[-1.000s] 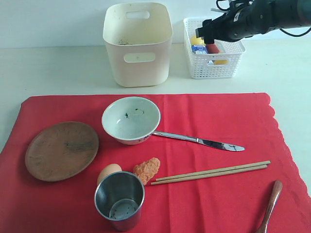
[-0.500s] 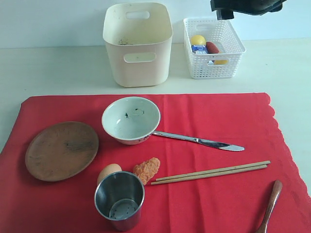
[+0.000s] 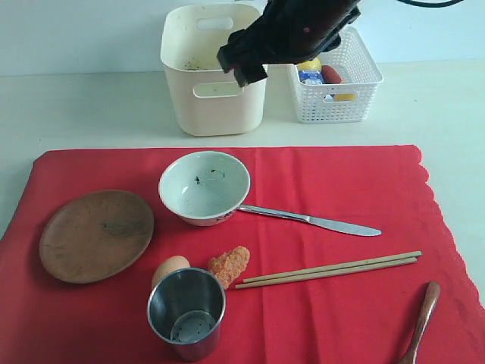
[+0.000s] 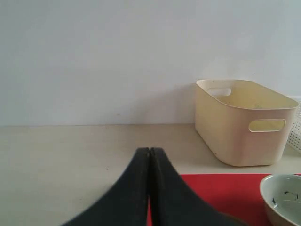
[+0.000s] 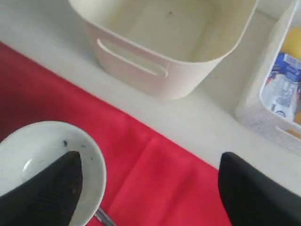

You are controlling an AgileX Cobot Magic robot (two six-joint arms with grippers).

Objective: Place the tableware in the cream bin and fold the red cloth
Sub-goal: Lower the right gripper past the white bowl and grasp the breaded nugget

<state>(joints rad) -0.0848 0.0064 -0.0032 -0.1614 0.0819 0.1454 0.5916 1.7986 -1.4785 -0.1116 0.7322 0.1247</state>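
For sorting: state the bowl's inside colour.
The bowl is white inside with dark speckles; clearest in the exterior view.

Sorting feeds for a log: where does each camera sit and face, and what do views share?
Exterior: raised, looking down across the red cloth toward the cream bin; right arm shows.
Left wrist: low, facing level toward bin and wall; shut fingers show.
Right wrist: overhead, looking down on bin and white bowl; open fingers show.
All three share bin and bowl.

Materials I see here
Matt red cloth [image 3: 341, 182]; shiny steel cup [image 3: 186, 312] and knife [image 3: 311, 221]; grainy wooden plate [image 3: 96, 235]; smooth plastic cream bin [image 3: 189, 98].
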